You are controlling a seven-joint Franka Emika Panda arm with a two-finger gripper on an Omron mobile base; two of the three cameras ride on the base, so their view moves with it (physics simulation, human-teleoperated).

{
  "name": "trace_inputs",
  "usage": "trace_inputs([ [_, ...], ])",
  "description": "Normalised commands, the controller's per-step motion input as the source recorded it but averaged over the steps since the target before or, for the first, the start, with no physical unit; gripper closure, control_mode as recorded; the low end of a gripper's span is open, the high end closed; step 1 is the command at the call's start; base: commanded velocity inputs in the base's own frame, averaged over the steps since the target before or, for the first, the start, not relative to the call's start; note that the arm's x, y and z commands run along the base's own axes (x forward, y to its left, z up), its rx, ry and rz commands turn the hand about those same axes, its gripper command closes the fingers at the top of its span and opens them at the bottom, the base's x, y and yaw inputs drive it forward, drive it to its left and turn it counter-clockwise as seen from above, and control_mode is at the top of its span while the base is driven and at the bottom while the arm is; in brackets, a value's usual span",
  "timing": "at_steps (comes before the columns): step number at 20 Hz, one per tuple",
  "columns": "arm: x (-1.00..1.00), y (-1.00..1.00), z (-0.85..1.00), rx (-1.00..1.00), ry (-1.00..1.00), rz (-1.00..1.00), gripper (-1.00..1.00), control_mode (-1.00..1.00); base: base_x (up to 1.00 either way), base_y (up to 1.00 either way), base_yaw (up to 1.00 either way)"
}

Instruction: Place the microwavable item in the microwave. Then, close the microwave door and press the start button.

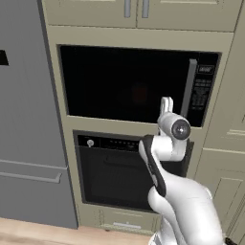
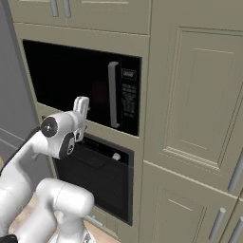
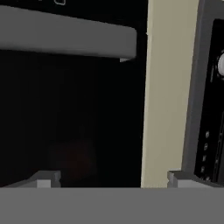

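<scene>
Microwave door [image 1: 129,83] was closed, upper centre of frame. Microwavable item [image 1: 139,93] showed faintly red behind the glass. Gripper [image 3: 113,178] fingers stood spread, empty, facing the door near the handle [image 3: 65,37].

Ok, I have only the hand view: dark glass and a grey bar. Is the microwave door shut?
Observer: Yes. In the left base view the microwave door lies flush in its frame, with its handle beside the keypad.
Operator: And where is the gripper against that handle?
Observer: The gripper is low before the door, left of the handle's lower end, just above the oven.
Operator: Is the item inside?
Observer: A faint reddish shape, perhaps the microwavable item, shows behind the glass; too dim to be sure.
</scene>
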Motion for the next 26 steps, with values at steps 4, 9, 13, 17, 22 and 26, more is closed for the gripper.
trace_inputs([
  [4,-1.00,0.00,0.55,0.13,0.00,0.00,-1.00,-1.00,0.00,0.00,0.00],
  [9,-1.00,0.00,0.57,0.17,0.00,0.00,-1.00,-1.00,0.00,0.00,0.00],
  [13,-1.00,0.00,0.70,0.20,0.09,0.00,-1.00,-1.00,0.00,0.00,0.00],
  [17,-1.00,-0.28,-0.06,0.22,0.00,0.01,-1.00,-1.00,0.00,0.00,0.00],
  [22,-0.81,-0.30,-0.68,0.12,-0.10,0.00,-1.00,-1.00,0.00,0.00,0.00],
  [26,0.02,-0.58,-0.30,0.10,-0.04,0.00,-1.00,-1.00,0.00,0.00,0.00],
])
